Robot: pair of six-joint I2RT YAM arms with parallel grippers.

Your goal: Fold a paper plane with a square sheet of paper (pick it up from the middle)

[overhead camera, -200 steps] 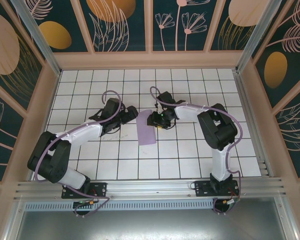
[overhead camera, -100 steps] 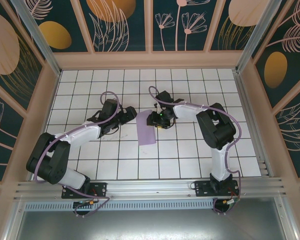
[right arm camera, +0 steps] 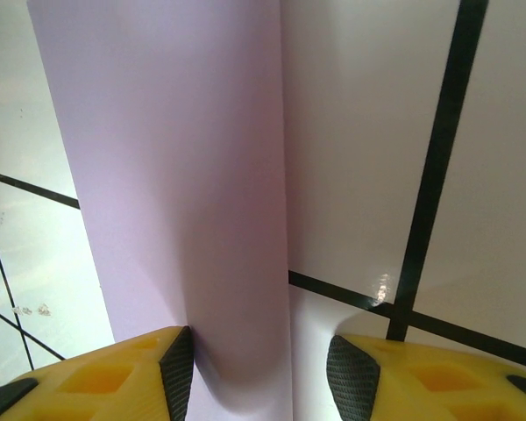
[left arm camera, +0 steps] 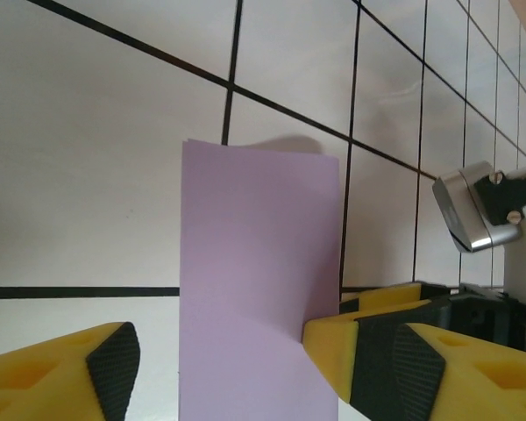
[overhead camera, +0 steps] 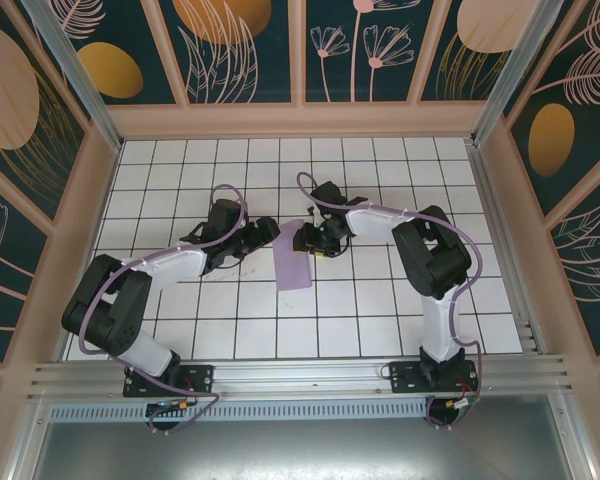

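**A:** A white tiled table [overhead camera: 380, 300] is enclosed by walls painted with leaves. Where is the sheet of paper [overhead camera: 293, 262] found?

**B:** It is laid flat at the table's middle, doubled into a narrow lavender strip running from 12 to 6 o'clock.

**A:** How are the grippers set?

**B:** The left gripper [overhead camera: 263, 232] is placed at the strip's 10 o'clock corner and the right gripper [overhead camera: 306, 238] at 1 o'clock. Both pairs of fingers are spread wide and nothing is pinched. One long edge is seen between the right pads, slightly lifted.

**A:** How is it judged to handle?

**B:** It is judged light, limp and easily creased, and sliding on the glossy tile is expected. A hold is best taken at an edge.

**A:** What is in the way?

**B:** The grippers are crowded together at 12 o'clock, so contact between them should be guarded against.
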